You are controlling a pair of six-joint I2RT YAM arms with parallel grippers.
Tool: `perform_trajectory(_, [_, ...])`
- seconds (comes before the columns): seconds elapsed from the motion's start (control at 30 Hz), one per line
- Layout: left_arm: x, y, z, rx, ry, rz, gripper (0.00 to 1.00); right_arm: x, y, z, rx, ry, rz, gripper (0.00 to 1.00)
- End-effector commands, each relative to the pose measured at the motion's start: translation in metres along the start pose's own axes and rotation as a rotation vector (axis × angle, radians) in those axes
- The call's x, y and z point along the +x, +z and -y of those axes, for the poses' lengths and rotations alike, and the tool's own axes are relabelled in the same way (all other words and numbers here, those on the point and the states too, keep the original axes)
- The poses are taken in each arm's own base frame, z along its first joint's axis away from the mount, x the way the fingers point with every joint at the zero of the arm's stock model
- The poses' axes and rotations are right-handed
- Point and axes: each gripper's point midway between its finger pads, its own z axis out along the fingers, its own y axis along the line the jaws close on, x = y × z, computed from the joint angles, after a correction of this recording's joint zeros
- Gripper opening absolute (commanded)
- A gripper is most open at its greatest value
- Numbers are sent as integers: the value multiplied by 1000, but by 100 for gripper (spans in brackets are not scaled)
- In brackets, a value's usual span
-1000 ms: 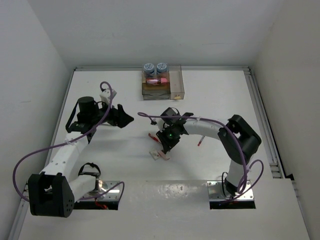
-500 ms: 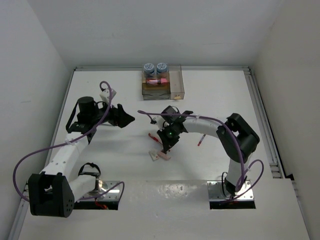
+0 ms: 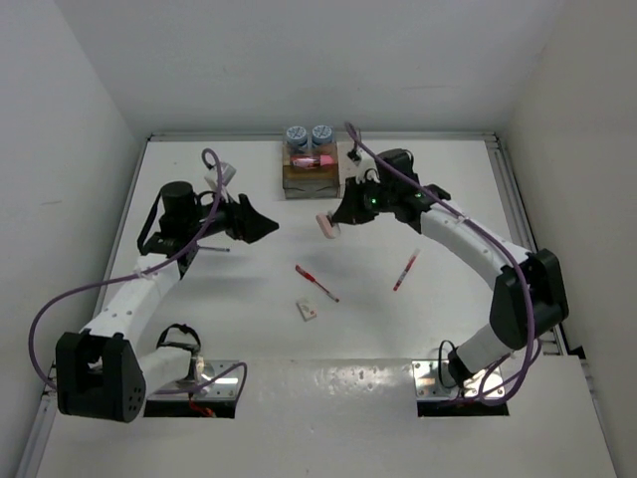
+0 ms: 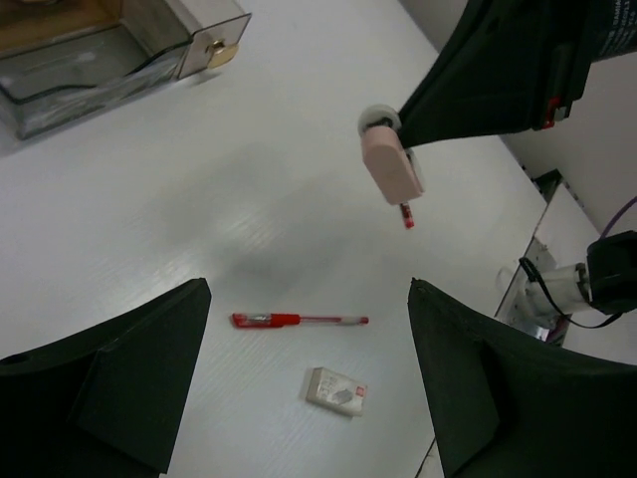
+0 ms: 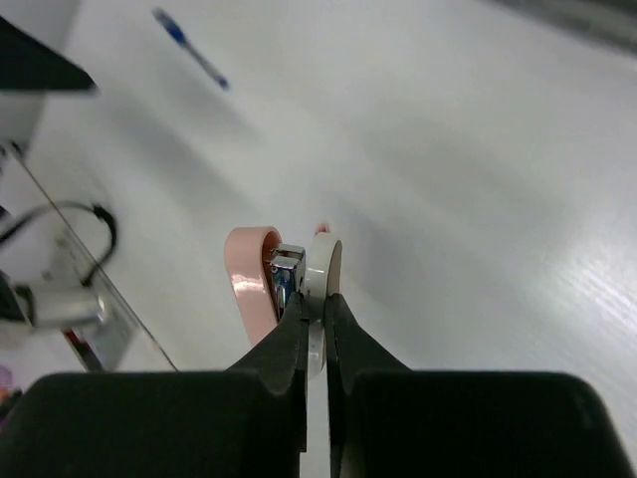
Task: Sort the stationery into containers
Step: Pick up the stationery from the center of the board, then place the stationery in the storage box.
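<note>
My right gripper [image 3: 335, 219] is shut on a pink-and-white piece [image 3: 324, 226] and holds it above the table, just in front of the clear organiser [image 3: 299, 183]. In the right wrist view the fingers [image 5: 299, 339] pinch its white part, and the pink part [image 5: 251, 284] sticks out to the left. The organiser holds two patterned rolls [image 3: 309, 134] and a pink chunky piece [image 3: 311, 160]. My left gripper [image 3: 261, 227] is open and empty at the left. On the table lie a red pen [image 4: 299, 320], a white-pink eraser [image 4: 336, 388], a second red pen [image 3: 405, 271] and a blue pen [image 5: 192, 48].
White walls close in the table on the left, far and right sides. A metal rail [image 3: 528, 259] runs along the right edge. Purple cables hang off both arms. The right arm's elbow [image 3: 528, 289] stands near the right edge.
My right gripper has lifted the pink-and-white piece from the table's middle and carried it far, toward the organiser. One eraser stays on the table. The left arm shifted slightly.
</note>
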Motion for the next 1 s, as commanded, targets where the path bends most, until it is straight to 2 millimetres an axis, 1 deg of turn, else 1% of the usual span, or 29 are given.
perform_trajectory(0.0, [-43,13,29,62,59,69,87,-70,-11,-25,-27,72,236,0])
perform_trajectory(0.03, [-45,17,32,76,60,64,87,-76,-10,-26,-19,82,259,0])
perform_trajectory(0.07, [-40,26,28,84,37,38,87,-83,-10,-22,12,93,294,0])
perform_trajectory(0.1, [-47,31,36,111,48,42,87,-90,-11,-24,15,99,324,0])
perform_trajectory(0.13, [-43,39,34,122,24,22,87,-91,-8,-23,31,108,328,0])
perform_trajectory(0.17, [-45,43,37,136,5,23,87,-97,-9,-24,33,116,344,0])
perform_trajectory(0.2, [-51,47,44,158,13,31,87,-99,-9,-24,31,134,348,0])
perform_trajectory(0.23, [-48,54,42,160,-10,18,87,-103,-9,-26,26,143,357,0])
perform_trajectory(0.27, [-52,58,48,180,1,23,87,-104,-9,-27,20,146,357,0])
perform_trajectory(0.3, [-53,62,49,187,-5,23,87,-106,-10,-29,16,148,364,0])
perform_trajectory(0.33, [-50,67,49,190,-16,14,87,-106,-9,-28,16,156,361,0])
perform_trajectory(0.4, [-55,74,55,198,1,19,87,-107,-10,-29,13,171,362,0])
perform_trajectory(0.43, [-52,79,52,188,-4,8,87,-107,-10,-30,9,175,362,0])
perform_trajectory(0.47, [-56,82,55,191,12,14,87,-107,-10,-30,6,181,362,0])
perform_trajectory(0.53, [-56,87,53,186,10,8,87,-105,-8,-32,-8,194,360,0])
perform_trajectory(0.6, [-63,90,56,193,16,15,86,-104,-8,-32,-10,200,359,0])
perform_trajectory(0.63, [-62,94,54,192,7,7,85,-104,-8,-32,-11,202,361,0])
perform_trajectory(0.7, [-65,97,55,190,12,8,83,-105,-7,-33,-17,204,364,0])
perform_trajectory(0.83, [-61,104,52,176,12,-1,79,-106,-8,-34,-23,205,365,0])
perform_trajectory(0.97, [-60,108,55,180,18,-6,73,-105,-8,-35,-30,210,362,0])
